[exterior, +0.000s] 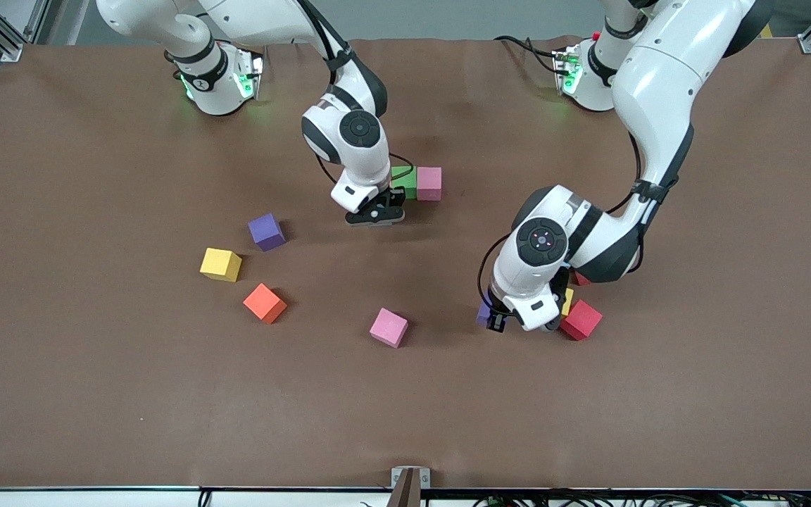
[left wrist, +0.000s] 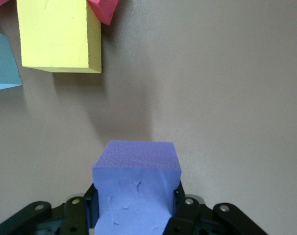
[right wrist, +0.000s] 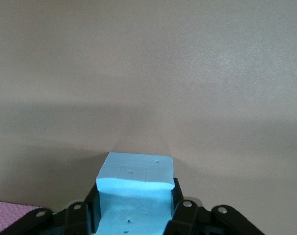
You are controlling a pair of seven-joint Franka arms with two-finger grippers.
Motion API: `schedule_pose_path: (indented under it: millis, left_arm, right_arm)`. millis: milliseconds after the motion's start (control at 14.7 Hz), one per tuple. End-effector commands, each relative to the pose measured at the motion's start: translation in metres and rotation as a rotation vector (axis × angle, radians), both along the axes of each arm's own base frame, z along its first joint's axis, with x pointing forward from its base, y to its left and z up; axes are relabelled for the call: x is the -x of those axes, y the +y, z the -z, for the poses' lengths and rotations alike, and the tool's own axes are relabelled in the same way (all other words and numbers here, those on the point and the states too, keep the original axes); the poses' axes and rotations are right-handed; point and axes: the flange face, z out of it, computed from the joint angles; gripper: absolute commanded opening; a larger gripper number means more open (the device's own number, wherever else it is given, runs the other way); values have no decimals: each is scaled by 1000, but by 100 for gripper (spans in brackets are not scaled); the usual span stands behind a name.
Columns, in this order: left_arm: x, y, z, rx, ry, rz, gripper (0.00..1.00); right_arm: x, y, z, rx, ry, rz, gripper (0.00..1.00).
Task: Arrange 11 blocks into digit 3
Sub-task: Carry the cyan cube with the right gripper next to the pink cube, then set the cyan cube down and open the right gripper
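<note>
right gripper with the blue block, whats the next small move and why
Probably lower the blue block beside the green block and let go. The right gripper is shut on it beside the green and pink block pair, the only row begun.

High front camera facing robots, wrist cameras close over table (exterior: 96, 394)

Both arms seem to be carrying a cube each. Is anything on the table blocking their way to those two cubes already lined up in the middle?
Nothing visible does. The right gripper, shut on a blue block, is already beside the green block and pink block. Bare table separates them from the left gripper, shut on a purple block.
</note>
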Motion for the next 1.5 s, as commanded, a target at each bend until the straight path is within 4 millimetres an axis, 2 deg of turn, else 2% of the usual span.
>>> schedule_pose_path:
  millis: [0, 1428]
  left_arm:
    - [2, -1, -8, 0, 8, -6, 32]
    - [3, -4, -7, 1, 8, -2, 32]
  right_arm:
    - [15, -5, 1, 14, -3, -17, 3]
    - [23, 0, 2, 20, 4, -14, 4]
